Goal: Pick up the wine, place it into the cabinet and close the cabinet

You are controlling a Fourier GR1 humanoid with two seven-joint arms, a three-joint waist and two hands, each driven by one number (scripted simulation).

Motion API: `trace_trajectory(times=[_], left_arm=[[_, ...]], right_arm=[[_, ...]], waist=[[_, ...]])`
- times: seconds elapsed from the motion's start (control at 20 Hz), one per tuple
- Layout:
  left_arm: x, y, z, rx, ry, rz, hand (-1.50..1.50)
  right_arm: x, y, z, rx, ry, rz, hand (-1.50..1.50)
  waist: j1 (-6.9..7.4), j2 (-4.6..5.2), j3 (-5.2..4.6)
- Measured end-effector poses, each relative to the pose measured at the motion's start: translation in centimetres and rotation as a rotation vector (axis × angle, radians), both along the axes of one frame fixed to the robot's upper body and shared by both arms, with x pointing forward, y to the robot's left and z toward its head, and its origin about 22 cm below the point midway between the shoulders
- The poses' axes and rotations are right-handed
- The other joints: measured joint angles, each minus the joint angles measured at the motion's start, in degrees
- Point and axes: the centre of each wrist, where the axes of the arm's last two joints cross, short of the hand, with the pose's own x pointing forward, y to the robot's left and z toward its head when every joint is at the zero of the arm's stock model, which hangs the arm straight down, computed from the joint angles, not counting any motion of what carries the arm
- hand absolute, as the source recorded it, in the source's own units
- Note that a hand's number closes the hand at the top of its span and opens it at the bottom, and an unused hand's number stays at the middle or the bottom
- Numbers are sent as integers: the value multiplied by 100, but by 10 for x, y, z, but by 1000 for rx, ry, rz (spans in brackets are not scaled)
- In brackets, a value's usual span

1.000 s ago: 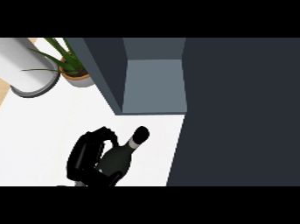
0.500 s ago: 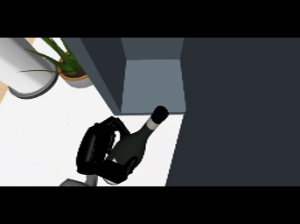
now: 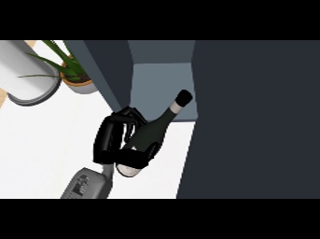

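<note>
Carried forward since the earlier frame, the dark green glass wine bottle (image 3: 150, 133) now pokes its black-capped neck into the open grey cabinet (image 3: 159, 84). One black hand (image 3: 117, 137), seemingly the left, has its fingers curled round the body. Placing is underway; next, push it deeper and release. The right hand is unseen.

Dark wine bottle (image 3: 150, 135), neck tilted into open cabinet (image 3: 161, 91)

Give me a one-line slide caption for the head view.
Left hand grips the wine bottle, neck tilted into the open cabinet, beside a potted plant.
</note>
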Motion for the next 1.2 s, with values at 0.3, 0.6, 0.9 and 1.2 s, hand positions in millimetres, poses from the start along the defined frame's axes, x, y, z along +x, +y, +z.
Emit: trace_trajectory(times=[0.3,0.6,0.9,1.2], left_arm=[[33,-4,7,28,12,-1,150],[54,-14,6,45,29,-14,150],[74,-27,10,34,37,-15,150],[95,-37,16,23,55,3,150]], right_arm=[[1,0,0,5,-3,-1,-150],[0,-2,-1,1,-16,-3,-150],[-1,-3,-3,-1,-24,1,-150],[1,-6,-2,-6,-42,1,-150]], waist=[[-10,9,-3],[-31,17,-2],[-88,24,-2],[-143,48,-2]])
